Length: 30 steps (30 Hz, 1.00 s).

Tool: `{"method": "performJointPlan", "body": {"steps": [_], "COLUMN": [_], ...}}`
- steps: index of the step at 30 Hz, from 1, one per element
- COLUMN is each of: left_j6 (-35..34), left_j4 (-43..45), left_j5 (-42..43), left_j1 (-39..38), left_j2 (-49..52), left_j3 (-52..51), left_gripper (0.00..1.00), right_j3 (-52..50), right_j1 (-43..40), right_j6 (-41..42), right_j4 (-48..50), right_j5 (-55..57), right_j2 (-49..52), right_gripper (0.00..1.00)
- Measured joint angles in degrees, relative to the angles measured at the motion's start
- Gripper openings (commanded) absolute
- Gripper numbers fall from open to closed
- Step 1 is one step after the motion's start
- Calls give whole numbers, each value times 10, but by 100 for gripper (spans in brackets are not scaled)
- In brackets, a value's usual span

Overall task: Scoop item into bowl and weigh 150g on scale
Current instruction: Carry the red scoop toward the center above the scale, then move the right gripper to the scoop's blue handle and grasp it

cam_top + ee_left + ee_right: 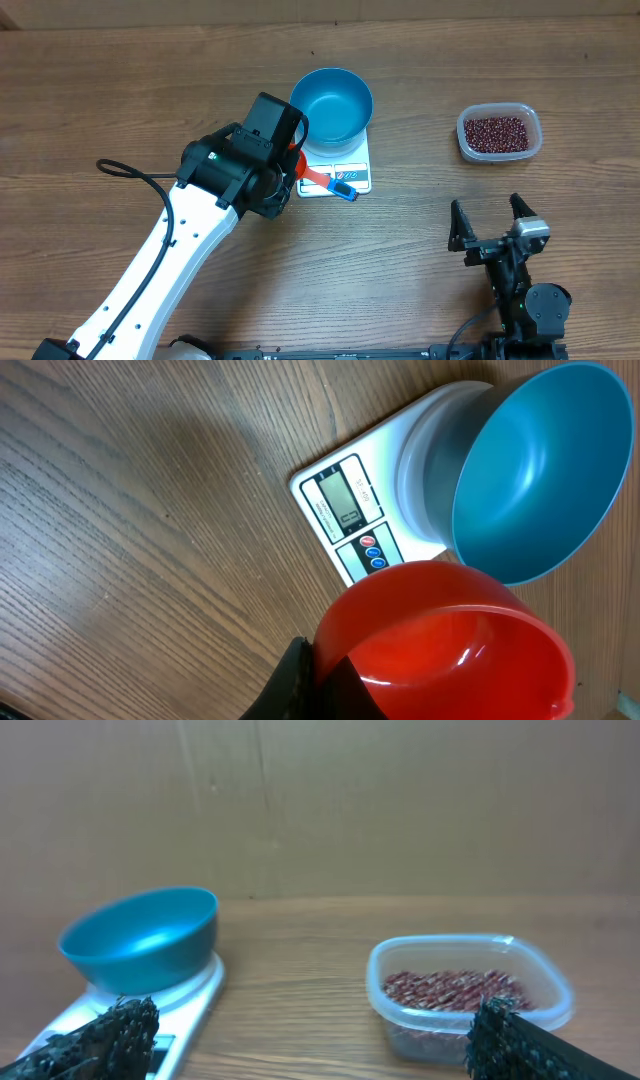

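Left gripper is clamped on the red-orange scoop, beside the scale. The blue bowl sits on that scale, at the gripper's 1 o'clock. Right gripper has its jaws wide apart. The beans lie in the clear tub at its 12 o'clock.

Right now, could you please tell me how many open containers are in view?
3: the blue bowl sits on the scale; the clear tub of beans stands to its right; the red scoop is held in the left hand. None seems hidden.
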Motion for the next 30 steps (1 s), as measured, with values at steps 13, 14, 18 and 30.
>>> {"method": "performJointPlan", "body": {"steps": [13, 14, 18, 30], "left_j6": [0, 0, 0, -50], "left_j4": [-5, -5, -6, 16], "left_j5": [0, 0, 0, 32], "left_j1": [0, 0, 0, 0], "left_j2": [0, 0, 0, 0], "left_j3": [0, 0, 0, 0], "left_gripper": [4, 5, 4, 4], "right_j3": [148, 167, 260, 395], "right_j1": [0, 0, 0, 0], "right_j6": [238, 243, 259, 362], "right_j4": [-129, -145, -240, -191], "right_j5": [-23, -27, -54, -303], "right_j2": [10, 16, 75, 335], "right_gripper": [100, 100, 100, 100]}}
